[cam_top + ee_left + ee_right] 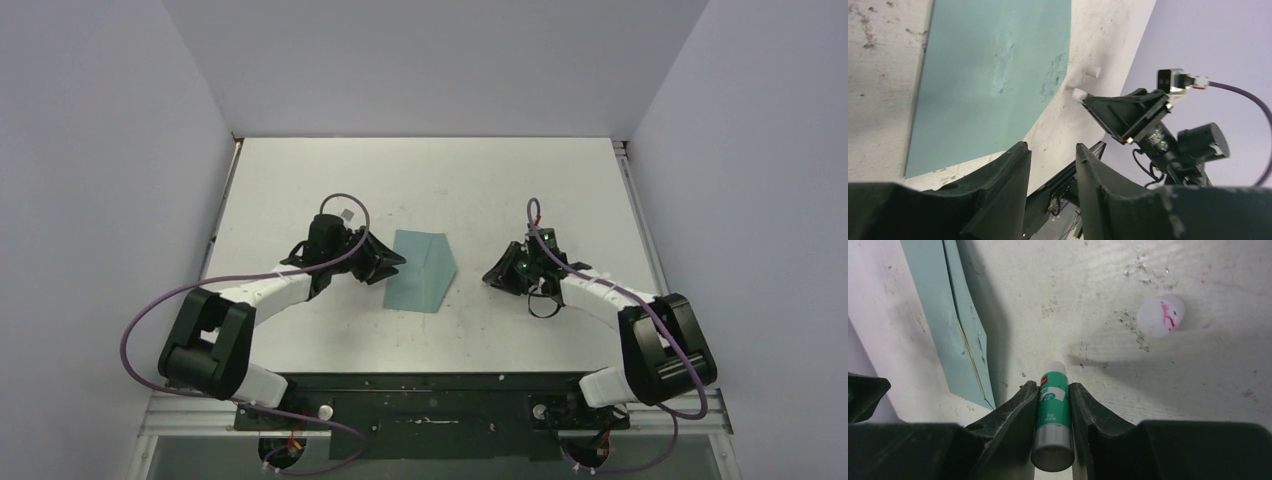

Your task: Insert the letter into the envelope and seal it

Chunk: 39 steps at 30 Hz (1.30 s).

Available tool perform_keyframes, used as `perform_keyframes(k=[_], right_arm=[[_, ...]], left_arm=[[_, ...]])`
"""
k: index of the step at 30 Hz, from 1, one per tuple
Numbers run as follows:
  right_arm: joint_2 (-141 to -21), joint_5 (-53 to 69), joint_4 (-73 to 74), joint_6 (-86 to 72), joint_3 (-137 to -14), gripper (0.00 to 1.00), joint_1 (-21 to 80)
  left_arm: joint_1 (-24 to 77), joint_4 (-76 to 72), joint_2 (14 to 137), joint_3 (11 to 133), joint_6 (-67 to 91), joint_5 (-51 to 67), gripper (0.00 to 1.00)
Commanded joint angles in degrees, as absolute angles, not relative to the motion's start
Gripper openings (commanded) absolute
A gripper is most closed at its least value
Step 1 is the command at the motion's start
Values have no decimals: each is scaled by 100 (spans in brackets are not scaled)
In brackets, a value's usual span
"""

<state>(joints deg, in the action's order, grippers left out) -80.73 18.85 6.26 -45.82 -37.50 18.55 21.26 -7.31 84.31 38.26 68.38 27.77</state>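
Stained white table (pixel 420 180), teal envelope (pixel 420 270) and small white cap (pixel 1161 315) upon it.

This is a robotics lab test cell, not a lived-in room. Blank grey-white panels (pixel 430 60) box in the white bench (pixel 300 180) at 9, 12 and 3 o'clock. At 6 o'clock the left arm (pixel 270 290) and the right arm (pixel 600 290) are bolted to a black base plate (pixel 430 395) beside a metal rail (pixel 180 415), and purple cables (pixel 124 340) loop from them. Seen close up, the bench top is scuffed, with dark specks and a pink-smeared spot (pixel 1160 315).
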Motion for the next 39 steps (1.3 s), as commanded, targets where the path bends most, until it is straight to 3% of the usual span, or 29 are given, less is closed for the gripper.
perform_keyframes(k=[1, 6, 14, 17, 25, 33, 35, 39], right_arm=[[-7878, 2328, -900, -5637, -3202, 19, 1474], [-8317, 2944, -1943, -6041, -2749, 28, 898], [-8719, 3487, -2667, -6439, -2238, 55, 395], [-8583, 3454, -2467, -6392, -2189, 67, 319], [-7434, 2722, -329, -5636, -2515, 83, 191], [-6805, 1890, 861, -5211, -2762, 83, 123], [-6703, 1854, 1005, -5028, -2915, 79, 190], [-6496, 1706, 1102, -4863, -3239, 61, 821]], left_arm=[[2070, -279, 8244, 4065, 6338, 2902, 38], [2057, -322, 8278, 4018, 6344, 2953, 43], [2057, -347, 8423, 4141, 6329, 2998, 52], [2057, -350, 8512, 4226, 6299, 2997, 54], [2049, -323, 8681, 4491, 6163, 3043, 56], [2039, -220, 8922, 4692, 5932, 3089, 56], [2039, -229, 8998, 4701, 5892, 3128, 51], [2040, -219, 9167, 4798, 5670, 3113, 34]])
